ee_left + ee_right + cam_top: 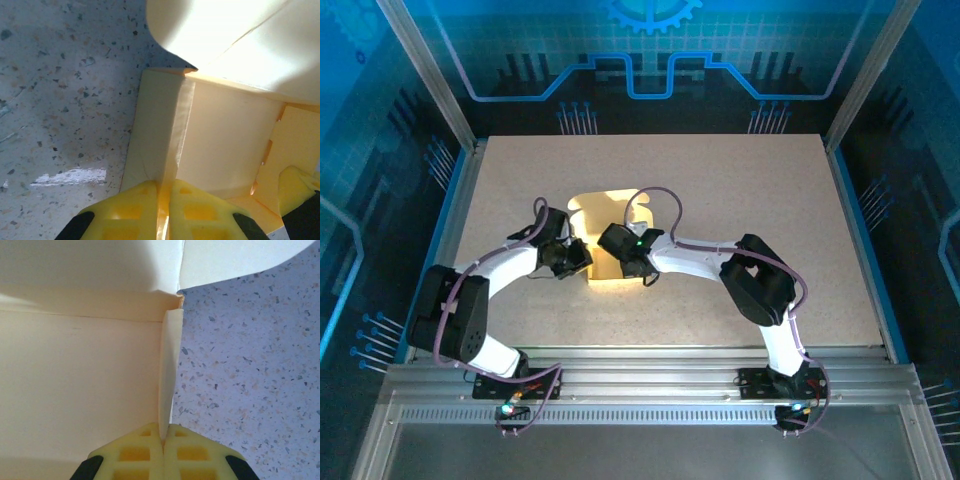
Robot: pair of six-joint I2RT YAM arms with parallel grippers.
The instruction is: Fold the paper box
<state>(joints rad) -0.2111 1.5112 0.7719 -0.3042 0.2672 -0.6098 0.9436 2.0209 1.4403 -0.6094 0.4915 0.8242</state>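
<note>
Around the workspace stand blue printed panels in a metal frame, closing off a pale speckled table whose bare top runs wide on all sides of the work.

Near the middle of the table, slightly towards the arms, lies the paper box, its base flat on the surface between the two wrists. It looks about half formed: the long side walls are raised, but the far flap with its rounded corner is not closed, and the slotted tab at one end is not tucked. By my reading, the end panels and the lid are left to do.

The left gripper is slightly open around the left side wall, thin card standing on edge between its yellow fingers. The right gripper is clamped on the right side wall, holding it upright beside the bare table.
</note>
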